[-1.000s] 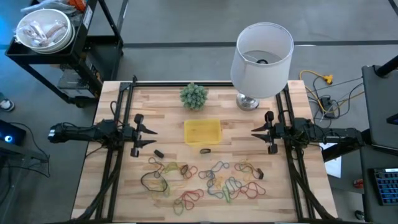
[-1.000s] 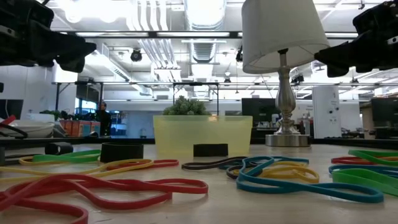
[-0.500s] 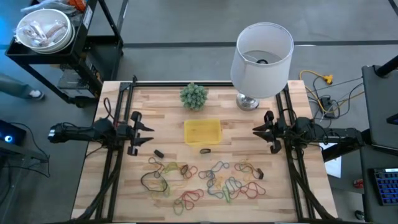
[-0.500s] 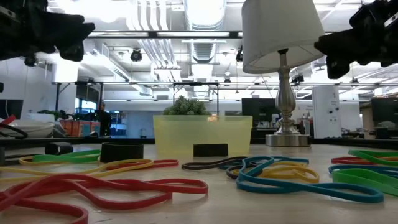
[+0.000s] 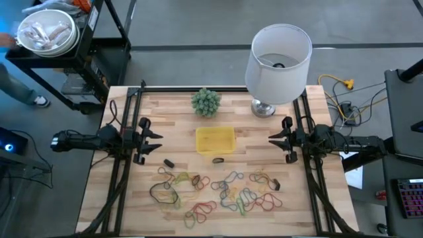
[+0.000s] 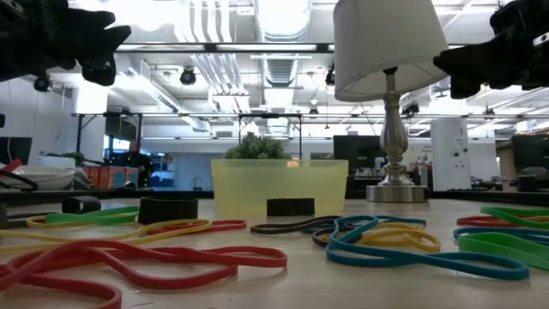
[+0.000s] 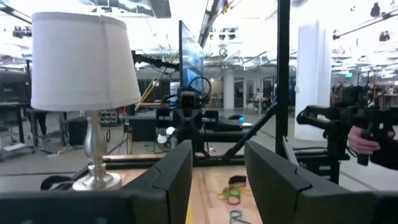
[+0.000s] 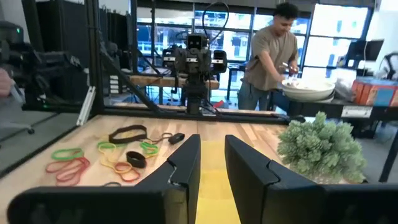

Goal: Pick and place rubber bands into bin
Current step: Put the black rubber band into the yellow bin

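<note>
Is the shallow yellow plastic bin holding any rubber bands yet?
Empty, apparently: the high view shows only bare yellow inside the shallow yellow plastic bin; the coloured rubber bands lie on the wooden table.

A light wooden butcher-block table [image 5: 132, 192] is seen at the centre of the high view. A small green plant [image 5: 206, 102] and a lamp [image 5: 277, 59] with a white shade are set along its upper edge. The yellow bin [image 5: 215, 140] is placed at mid-table. Many rubber bands [image 5: 225, 192] are scattered across the lower half, and one dark band [image 5: 218, 160] is found just below the bin.
</note>
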Controlling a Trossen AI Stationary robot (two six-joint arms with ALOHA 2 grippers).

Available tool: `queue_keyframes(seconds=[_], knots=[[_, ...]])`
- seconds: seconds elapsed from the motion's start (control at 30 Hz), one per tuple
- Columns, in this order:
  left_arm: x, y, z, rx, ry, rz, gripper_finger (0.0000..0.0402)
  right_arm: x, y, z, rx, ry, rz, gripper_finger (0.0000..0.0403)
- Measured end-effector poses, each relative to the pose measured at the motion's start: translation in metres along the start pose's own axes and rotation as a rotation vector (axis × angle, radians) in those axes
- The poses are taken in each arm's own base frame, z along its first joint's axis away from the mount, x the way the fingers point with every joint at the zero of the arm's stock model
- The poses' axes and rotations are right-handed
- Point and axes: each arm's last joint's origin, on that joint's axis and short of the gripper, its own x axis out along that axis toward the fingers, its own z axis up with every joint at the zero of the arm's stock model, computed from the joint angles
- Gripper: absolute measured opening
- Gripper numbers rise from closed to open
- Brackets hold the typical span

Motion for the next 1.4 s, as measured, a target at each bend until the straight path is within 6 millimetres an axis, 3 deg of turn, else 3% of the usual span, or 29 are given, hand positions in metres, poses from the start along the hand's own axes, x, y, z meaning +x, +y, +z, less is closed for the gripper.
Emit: queue_keyframes(seconds=[0.27, 0.53, 0.7, 0.9, 1.07, 1.4], knots=[[0.004, 0.001, -0.006, 0.024, 0.066, 0.023, 0.0132, 0.0, 0.0, 0.0, 0.076, 0.005, 0.001, 0.0068], [0.004, 0.014, -0.008, 0.046, 0.086, 0.489, 0.0132, 0.0, -0.001, 0.0, 0.154, -0.002, -0.034, 0.0068], [0.003, 0.015, -0.007, 0.047, 0.079, 0.527, 0.0132, 0.0, -0.001, 0.0, 0.118, -0.001, -0.027, 0.0068], [0.006, 0.009, -0.01, -0.197, 0.066, 0.341, 0.0132, 0.0, -0.001, -0.002, 0.0, 0.023, -0.027, 0.0068], [0.01, 0.0, -0.013, -0.269, 0.129, 0.024, 0.0132, 0.0, -0.001, 0.006, 0.149, -0.068, -0.023, 0.0068], [0.015, -0.002, -0.025, -0.291, 0.251, -0.022, 0.0132, 0.0, 0.003, 0.008, 0.192, -0.07, 0.095, 0.0068]])
